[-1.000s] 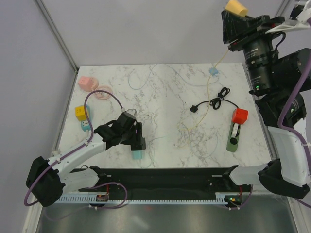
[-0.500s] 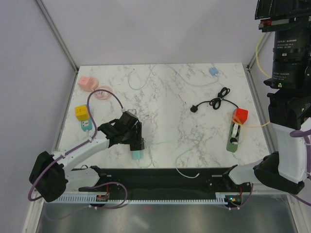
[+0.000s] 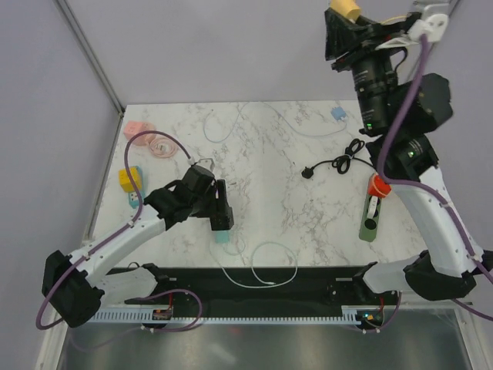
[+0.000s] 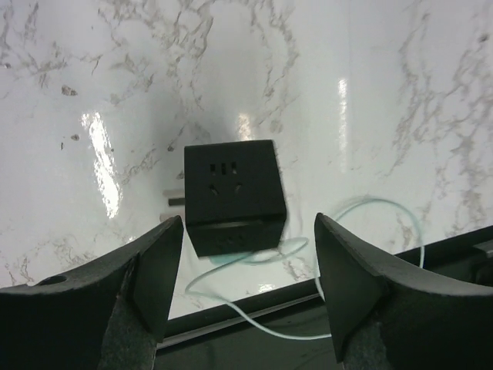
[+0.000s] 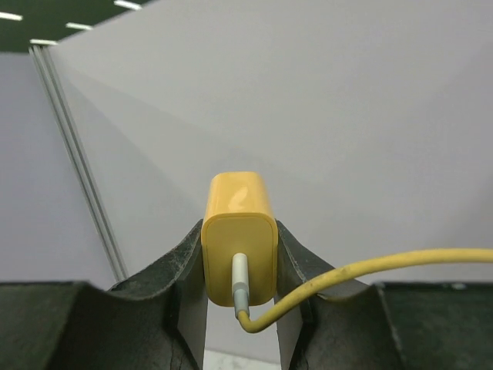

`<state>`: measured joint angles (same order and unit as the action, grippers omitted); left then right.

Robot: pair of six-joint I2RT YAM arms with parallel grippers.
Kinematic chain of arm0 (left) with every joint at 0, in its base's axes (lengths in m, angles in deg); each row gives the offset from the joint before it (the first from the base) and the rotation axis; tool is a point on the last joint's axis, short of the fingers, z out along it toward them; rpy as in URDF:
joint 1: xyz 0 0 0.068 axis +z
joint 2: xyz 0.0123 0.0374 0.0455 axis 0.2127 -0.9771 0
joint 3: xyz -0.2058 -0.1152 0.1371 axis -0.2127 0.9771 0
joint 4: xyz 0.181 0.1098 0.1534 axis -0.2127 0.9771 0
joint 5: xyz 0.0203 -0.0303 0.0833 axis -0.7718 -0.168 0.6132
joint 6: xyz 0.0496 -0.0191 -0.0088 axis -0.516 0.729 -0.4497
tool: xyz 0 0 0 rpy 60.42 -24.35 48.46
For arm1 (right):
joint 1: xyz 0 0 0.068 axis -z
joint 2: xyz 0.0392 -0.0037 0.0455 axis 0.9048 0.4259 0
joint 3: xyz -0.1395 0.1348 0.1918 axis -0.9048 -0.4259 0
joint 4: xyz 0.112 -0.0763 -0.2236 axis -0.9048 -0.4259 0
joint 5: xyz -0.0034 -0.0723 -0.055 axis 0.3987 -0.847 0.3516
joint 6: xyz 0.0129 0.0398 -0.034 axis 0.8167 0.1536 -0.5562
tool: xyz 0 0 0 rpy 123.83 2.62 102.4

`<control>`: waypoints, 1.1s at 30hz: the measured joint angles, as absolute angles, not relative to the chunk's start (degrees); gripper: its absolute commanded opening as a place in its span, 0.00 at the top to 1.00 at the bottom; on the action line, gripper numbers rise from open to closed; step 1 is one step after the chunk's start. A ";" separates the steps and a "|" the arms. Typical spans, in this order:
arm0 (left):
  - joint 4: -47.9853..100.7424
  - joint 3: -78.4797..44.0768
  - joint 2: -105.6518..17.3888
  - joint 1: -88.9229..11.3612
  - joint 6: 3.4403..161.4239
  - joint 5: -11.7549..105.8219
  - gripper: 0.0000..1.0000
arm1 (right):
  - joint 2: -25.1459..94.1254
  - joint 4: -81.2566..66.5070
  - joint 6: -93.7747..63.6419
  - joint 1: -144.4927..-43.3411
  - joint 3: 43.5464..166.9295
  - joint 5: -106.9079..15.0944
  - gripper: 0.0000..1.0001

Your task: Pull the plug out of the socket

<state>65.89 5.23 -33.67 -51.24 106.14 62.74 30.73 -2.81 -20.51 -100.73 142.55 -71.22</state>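
A black socket cube (image 4: 233, 196) stands on the marble table with a light teal plug (image 3: 222, 237) at its near side. The plug's thin teal cable (image 4: 350, 212) loops over the table's near edge. My left gripper (image 4: 243, 258) is open, hovering just above the cube, fingers (image 4: 158, 266) apart from it; from above it (image 3: 218, 210) covers the cube. My right gripper (image 5: 239, 254) is raised high at the back right (image 3: 343, 15) and shut on a yellow plug (image 5: 239, 223) with a yellow cable (image 5: 385, 266).
A red socket cube (image 3: 380, 186) sits on a green power strip (image 3: 369, 218) at the right. A black cable (image 3: 343, 163), a blue plug (image 3: 337, 114), a pink adapter (image 3: 138, 131) with its cable and a yellow cube (image 3: 129, 179) lie around the table.
My right arm has swung left and stays raised with the yellow plug. The yellow cable has left the table. The teal cable has slid toward the near edge. My left gripper has shifted slightly.
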 measured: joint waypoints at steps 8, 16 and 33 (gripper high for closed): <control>66.13 0.80 -28.32 -51.24 105.99 63.46 0.18 | 42.16 -4.45 -8.52 -97.91 140.63 -62.69 1.00; 66.96 0.77 -27.82 -51.24 105.46 64.42 0.17 | 51.05 -3.45 5.67 -94.44 146.99 -50.52 1.00; 67.81 0.75 -19.05 -51.24 105.46 62.02 0.21 | 80.26 24.22 29.65 -79.38 136.06 -39.99 1.00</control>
<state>67.81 0.75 -19.05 -51.24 105.46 62.02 80.26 24.22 29.65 -79.38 136.06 -39.99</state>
